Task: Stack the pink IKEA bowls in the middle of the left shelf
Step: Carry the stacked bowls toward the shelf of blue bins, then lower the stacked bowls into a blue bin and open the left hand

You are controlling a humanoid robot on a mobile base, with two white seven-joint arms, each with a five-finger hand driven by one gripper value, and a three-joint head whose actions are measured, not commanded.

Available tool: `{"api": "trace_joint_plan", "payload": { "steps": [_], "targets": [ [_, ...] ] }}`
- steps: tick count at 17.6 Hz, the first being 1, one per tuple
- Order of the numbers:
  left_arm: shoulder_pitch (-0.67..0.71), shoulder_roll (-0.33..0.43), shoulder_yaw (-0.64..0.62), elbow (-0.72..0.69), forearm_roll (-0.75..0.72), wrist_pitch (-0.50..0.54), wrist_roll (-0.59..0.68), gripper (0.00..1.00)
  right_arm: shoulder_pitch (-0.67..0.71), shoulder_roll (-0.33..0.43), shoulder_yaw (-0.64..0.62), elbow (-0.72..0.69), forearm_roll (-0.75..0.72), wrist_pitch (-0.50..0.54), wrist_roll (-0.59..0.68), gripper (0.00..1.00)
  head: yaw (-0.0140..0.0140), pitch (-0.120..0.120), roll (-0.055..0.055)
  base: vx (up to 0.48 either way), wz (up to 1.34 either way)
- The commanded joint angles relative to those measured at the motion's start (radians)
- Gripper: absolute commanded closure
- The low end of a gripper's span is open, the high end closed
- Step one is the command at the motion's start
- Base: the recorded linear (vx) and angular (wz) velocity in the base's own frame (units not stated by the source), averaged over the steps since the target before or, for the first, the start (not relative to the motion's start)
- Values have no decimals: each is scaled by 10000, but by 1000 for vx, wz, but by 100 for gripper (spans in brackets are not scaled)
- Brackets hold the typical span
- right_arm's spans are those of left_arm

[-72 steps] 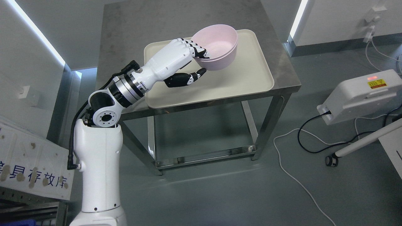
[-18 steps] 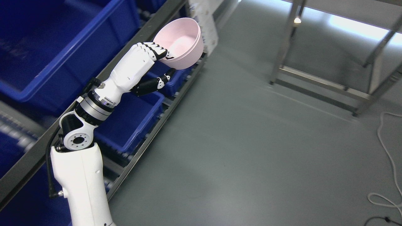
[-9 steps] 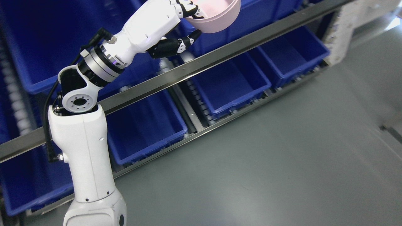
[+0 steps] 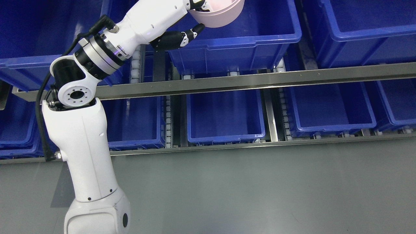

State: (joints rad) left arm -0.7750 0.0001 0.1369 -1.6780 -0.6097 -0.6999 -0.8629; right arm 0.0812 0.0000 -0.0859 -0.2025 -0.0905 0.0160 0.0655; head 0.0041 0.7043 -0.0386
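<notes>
My left hand (image 4: 193, 18) is shut on the pink bowls (image 4: 217, 14), fingers over the rim and the black thumb under the side. The bowls are cut off by the top edge of the picture. They hang over the near left part of a blue bin (image 4: 253, 42) on the upper shelf level. My left arm (image 4: 81, 136) rises from the lower left. My right arm is not in view.
A steel shelf rail (image 4: 292, 78) runs across the middle. Below it stand several open blue bins (image 4: 224, 113) on roller tracks. More blue bins sit on the upper level at the left (image 4: 39, 39) and right (image 4: 367, 29). Grey floor (image 4: 260, 188) fills the foreground.
The camera has swung from the steel table round to the shelf, which now lies square across the picture. My left hand has kept hold of the pink bowls throughout, now high over an upper bin.
</notes>
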Motion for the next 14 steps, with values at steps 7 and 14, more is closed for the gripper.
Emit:
{"api": "trace_joint_plan", "payload": {
  "steps": [7,14],
  "targets": [
    [-932,826,242,2557,-560,5,8,97,1,-174,0,0,0,-6,-41,0,0,0,0,45,68],
    [-2435,1488,-48,5012,-1051,448,39,97,1,-174,0,-15,0,-6,-56,0,0,-1,0,17,3]
  ]
}}
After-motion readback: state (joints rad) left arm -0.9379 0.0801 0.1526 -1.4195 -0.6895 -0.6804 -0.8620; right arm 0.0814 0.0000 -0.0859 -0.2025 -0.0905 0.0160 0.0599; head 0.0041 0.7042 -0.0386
